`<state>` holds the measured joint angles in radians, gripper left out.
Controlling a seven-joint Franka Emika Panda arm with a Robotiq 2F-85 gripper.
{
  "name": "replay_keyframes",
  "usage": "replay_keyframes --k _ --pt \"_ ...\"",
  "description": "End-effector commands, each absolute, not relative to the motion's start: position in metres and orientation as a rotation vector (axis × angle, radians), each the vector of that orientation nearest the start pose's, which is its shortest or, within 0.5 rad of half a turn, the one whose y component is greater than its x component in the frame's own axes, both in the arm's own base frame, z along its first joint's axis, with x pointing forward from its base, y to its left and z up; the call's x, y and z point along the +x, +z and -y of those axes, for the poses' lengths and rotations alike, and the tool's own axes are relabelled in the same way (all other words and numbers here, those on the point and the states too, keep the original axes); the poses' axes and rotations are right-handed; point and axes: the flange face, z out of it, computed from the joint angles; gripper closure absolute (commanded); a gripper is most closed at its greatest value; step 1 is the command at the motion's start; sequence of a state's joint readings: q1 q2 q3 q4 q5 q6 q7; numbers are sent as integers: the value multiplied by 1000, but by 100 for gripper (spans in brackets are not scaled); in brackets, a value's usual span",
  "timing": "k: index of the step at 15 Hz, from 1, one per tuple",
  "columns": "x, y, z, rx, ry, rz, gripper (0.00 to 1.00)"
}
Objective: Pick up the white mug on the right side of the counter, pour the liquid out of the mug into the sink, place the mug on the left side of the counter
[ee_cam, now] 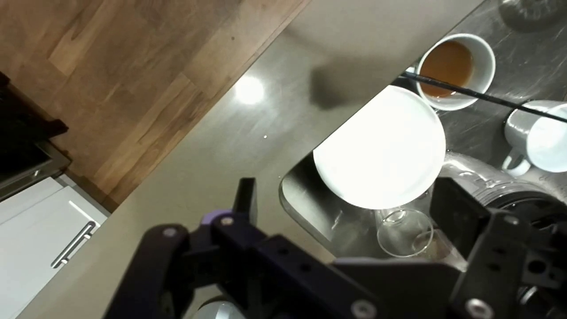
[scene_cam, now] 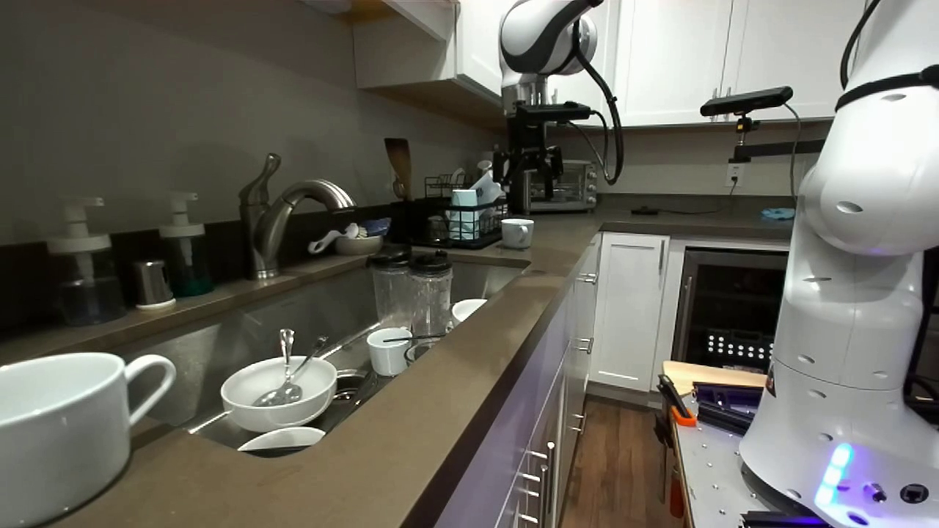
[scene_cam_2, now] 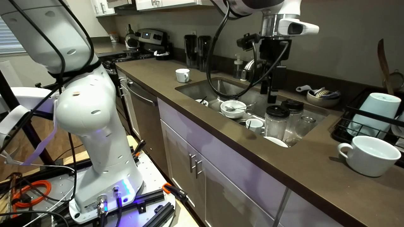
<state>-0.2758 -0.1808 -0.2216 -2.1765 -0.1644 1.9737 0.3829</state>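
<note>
A white mug (scene_cam_2: 369, 157) stands upright on the right side of the counter, beside the dish rack; it shows in both exterior views (scene_cam: 517, 234). Its contents are not visible. A similar white mug (scene_cam_2: 182, 76) stands on the counter's left side, large and near in an exterior view (scene_cam: 66, 433). The sink (scene_cam_2: 217, 84) lies between them. My gripper (scene_cam: 528, 172) hangs high above the sink's right part, pointing down (scene_cam_2: 269, 94). In the wrist view its jaws (ee_cam: 350, 206) are wide apart with nothing between them. A pale curved object (ee_cam: 219, 311) is cut off at the bottom edge.
The sink holds a white bowl (scene_cam_2: 233, 109), lidded jars (scene_cam_2: 277, 121), glasses (ee_cam: 405, 232), a white dish (ee_cam: 381, 150) and mugs, one with brown liquid (ee_cam: 447, 66). The faucet (scene_cam: 268, 220) rises behind it. The dish rack (scene_cam_2: 356, 121) and upper cabinets (scene_cam: 418, 66) are near the arm.
</note>
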Motion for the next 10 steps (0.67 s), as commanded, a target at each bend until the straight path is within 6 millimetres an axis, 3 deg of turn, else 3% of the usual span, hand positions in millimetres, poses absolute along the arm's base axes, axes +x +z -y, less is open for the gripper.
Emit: replay_keyframes --k 1,6,10 --pt "441 467 286 -2914 40 -1430 0" --pt "449 462 336 -2778 50 -1615 0" --pt "452 449 364 -2678 67 -1732 0"
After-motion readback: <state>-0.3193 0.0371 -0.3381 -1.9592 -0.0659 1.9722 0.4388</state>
